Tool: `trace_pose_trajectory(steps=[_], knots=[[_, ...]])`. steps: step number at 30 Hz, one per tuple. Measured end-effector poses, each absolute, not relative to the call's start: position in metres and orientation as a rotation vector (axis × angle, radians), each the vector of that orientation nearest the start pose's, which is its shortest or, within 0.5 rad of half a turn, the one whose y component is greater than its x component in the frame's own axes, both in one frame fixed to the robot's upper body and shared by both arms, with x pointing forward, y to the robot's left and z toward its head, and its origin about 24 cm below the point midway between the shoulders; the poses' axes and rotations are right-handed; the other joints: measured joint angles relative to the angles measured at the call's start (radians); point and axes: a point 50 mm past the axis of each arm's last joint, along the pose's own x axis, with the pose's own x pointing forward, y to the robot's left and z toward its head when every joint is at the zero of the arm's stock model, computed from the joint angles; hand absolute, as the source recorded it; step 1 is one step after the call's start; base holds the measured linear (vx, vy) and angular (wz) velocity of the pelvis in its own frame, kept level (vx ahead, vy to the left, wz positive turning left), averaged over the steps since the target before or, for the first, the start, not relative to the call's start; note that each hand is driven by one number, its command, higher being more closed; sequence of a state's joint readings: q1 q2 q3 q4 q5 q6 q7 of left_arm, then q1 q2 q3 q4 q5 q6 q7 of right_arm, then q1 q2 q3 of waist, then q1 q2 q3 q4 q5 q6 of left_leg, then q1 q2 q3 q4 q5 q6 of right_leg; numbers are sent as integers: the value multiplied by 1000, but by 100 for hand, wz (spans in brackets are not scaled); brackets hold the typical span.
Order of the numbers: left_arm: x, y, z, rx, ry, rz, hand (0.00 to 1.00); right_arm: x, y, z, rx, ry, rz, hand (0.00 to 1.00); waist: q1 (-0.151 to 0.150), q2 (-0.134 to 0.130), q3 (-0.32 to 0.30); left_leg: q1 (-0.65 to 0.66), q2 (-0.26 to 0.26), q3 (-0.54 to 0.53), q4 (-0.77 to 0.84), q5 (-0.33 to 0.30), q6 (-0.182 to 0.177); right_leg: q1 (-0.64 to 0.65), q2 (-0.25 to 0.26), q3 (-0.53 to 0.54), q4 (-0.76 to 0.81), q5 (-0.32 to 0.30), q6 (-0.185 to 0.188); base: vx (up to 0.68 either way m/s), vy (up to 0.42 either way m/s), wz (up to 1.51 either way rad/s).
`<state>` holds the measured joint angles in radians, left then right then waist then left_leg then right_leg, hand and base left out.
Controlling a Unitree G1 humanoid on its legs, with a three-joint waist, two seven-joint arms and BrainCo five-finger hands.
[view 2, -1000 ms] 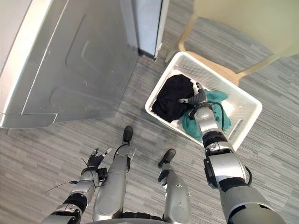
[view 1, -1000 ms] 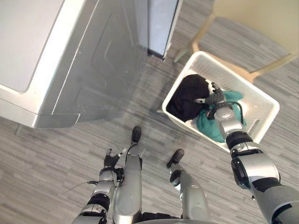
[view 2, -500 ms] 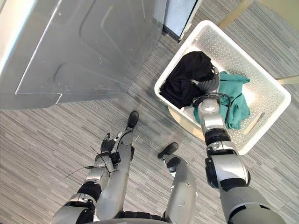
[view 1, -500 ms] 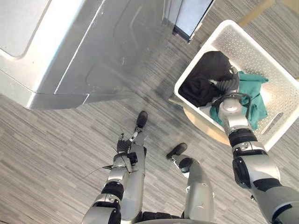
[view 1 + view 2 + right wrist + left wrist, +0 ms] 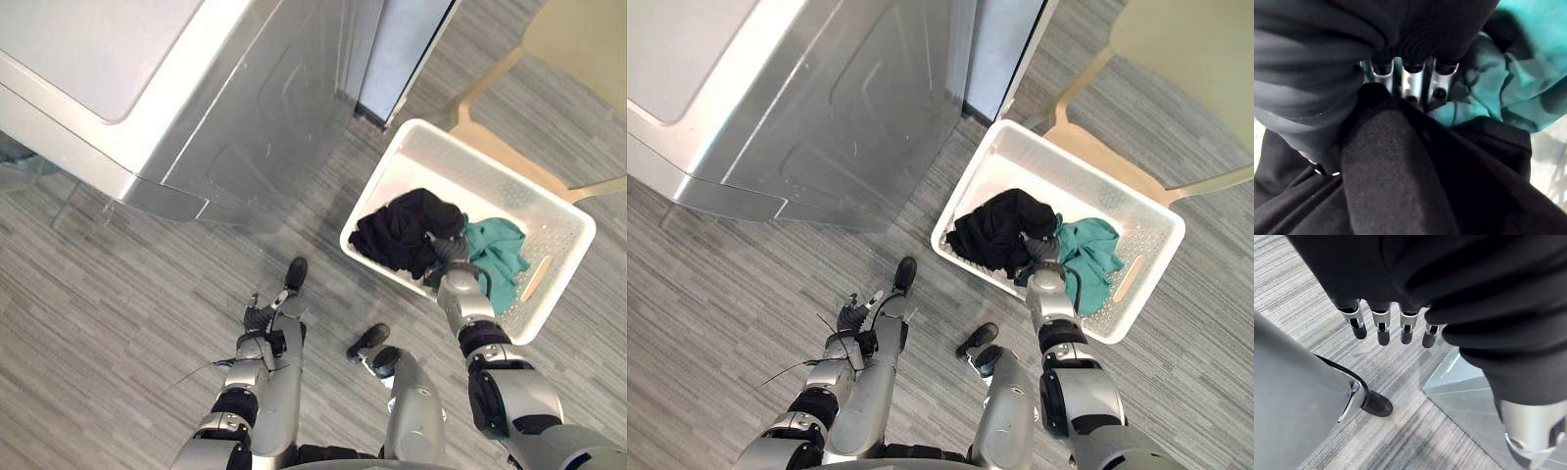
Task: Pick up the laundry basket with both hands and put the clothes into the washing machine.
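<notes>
The right hand (image 5: pixel 449 257) reaches down into the basket, its fingers (image 5: pixel 1413 81) curled into the black garment (image 5: pixel 397 230). The dark tips press into the cloth, and a thick fold of it is bunched between them and the thumb. The black garment lies heaped in the half of the basket nearer the washing machine. Just beside it, touching the hand's far side, lies a teal garment (image 5: pixel 500 257), partly tucked under the black one. Both sit inside the white basket (image 5: pixel 446 166), which has perforated walls and a slot handle in its right end. The basket is tilted to the view, one corner pointing at the gap beside the washing machine. Its far rim is close against the pale wooden legs of a chair (image 5: pixel 578 39).

The left hand (image 5: pixel 257 319) hangs low at the robot's left side, well apart from the basket. Its fingers (image 5: pixel 1380 328) are nearly straight over the grey striped floor (image 5: pixel 98 323) and hold nothing.

The silver washing machine (image 5: pixel 127 59) stands to the left of the basket.
</notes>
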<state>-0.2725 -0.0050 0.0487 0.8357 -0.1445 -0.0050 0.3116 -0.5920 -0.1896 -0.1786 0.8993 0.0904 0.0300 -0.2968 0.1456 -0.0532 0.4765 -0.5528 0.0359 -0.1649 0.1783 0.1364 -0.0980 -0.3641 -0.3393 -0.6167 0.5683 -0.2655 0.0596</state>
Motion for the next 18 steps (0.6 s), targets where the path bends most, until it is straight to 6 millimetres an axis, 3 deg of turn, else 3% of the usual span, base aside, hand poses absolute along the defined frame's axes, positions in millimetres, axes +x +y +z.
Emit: trace_pose_trajectory(steps=[6,8,11,15,18], knots=[[238,173,-91,-4,667,351,0,303,-232,-24,138,442,-538,100,-22,-35,-46,90,12,93,-4,-17,24,61,-5,47,-23,10,16,-16,-5,-24],[227,173,-100,5,711,346,0,278,-247,-43,176,500,-614,100,-29,-36,-85,130,14,122,-7,-30,34,102,-5,51,-45,16,26,26,5,-19],[216,173,-108,1,750,337,0,259,-258,-56,241,537,-690,100,-32,-38,-124,172,15,154,-21,-38,38,134,-5,61,-67,21,36,33,3,-14],[203,172,-117,10,795,333,0,251,-265,-52,281,496,-729,100,-57,-37,-159,217,17,198,-40,-40,42,163,-7,81,-90,29,47,46,-6,-18],[192,170,-124,20,838,309,0,259,-270,-25,274,355,-733,100,-77,-30,-191,259,21,231,-41,-57,46,198,-2,100,-118,36,58,49,-9,-24]])
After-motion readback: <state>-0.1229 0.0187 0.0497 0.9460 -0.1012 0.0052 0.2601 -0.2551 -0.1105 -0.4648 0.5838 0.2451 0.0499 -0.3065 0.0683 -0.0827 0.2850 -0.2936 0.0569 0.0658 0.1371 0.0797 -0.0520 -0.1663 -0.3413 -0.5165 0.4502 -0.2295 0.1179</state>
